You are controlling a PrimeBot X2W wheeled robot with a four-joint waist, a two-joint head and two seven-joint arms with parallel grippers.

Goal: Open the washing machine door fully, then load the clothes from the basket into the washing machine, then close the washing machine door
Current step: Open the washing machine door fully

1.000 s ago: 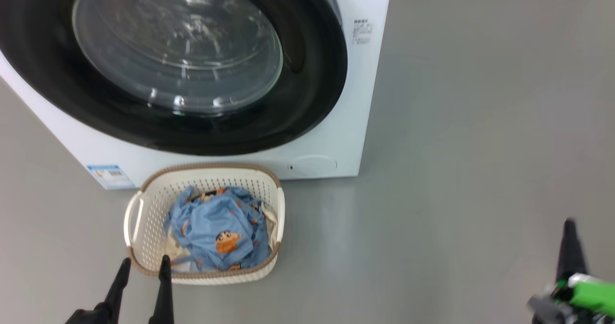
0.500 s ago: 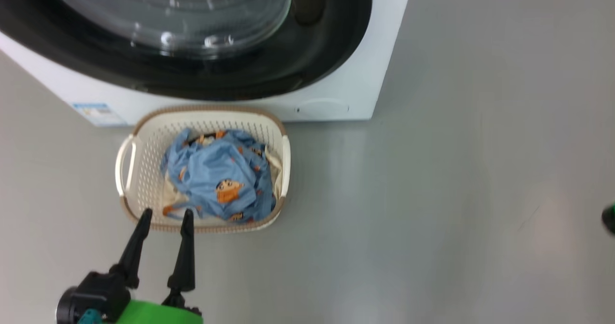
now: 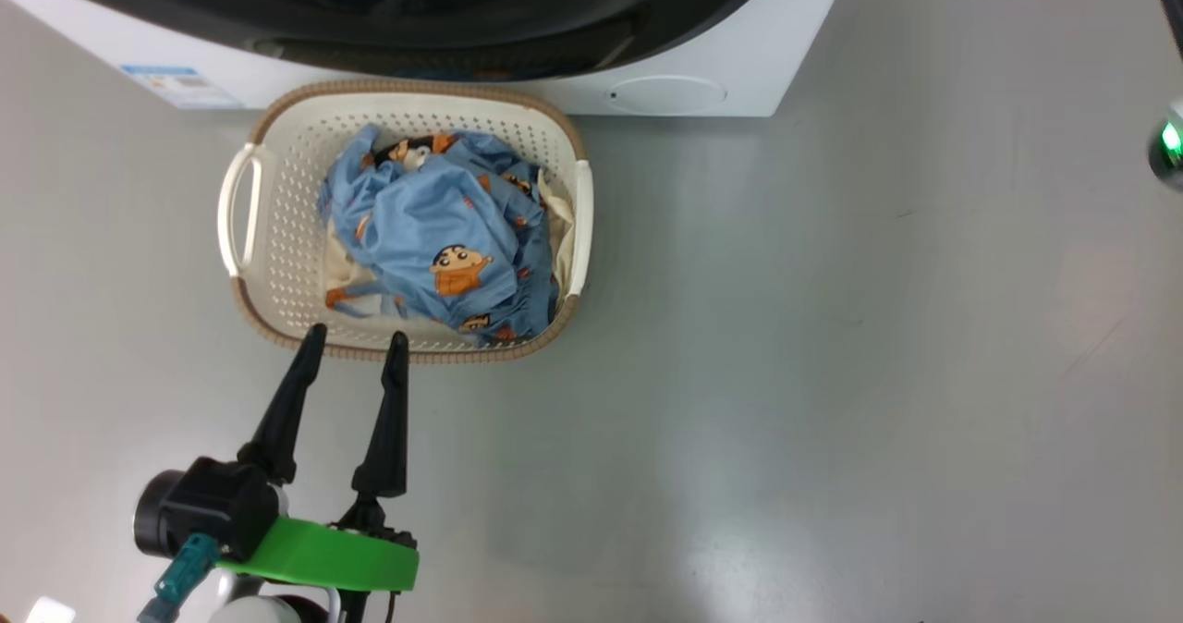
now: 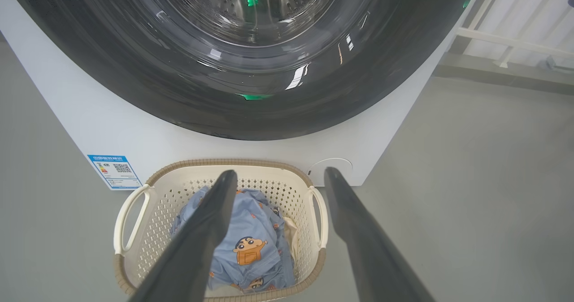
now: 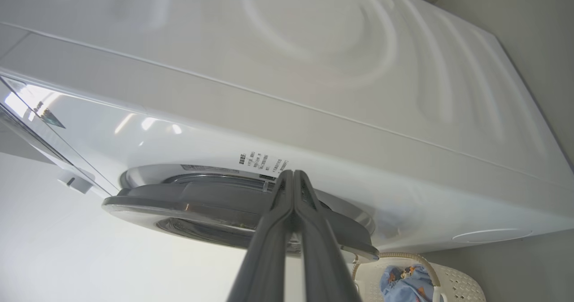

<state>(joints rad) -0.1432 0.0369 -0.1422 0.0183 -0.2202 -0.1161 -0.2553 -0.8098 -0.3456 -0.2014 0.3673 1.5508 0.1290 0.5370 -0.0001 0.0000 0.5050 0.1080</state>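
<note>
While left fingers [image 3: 286,410] apart, right fingers [image 5: 273,230] together: crumpled blue cartoon-print clothes [image 3: 434,225] in basket [image 3: 296,198].

My head looks steeply down on the basket [image 3: 277,179] just past my left gripper [image 3: 356,336]. Both wrist views share it, facing the washing machine [image 4: 67,114] close up.

Grey floor [image 3: 832,373] is seen w/ faint scuff marks; white railing [image 4: 511,41] is seen at its far-right edge.
</note>
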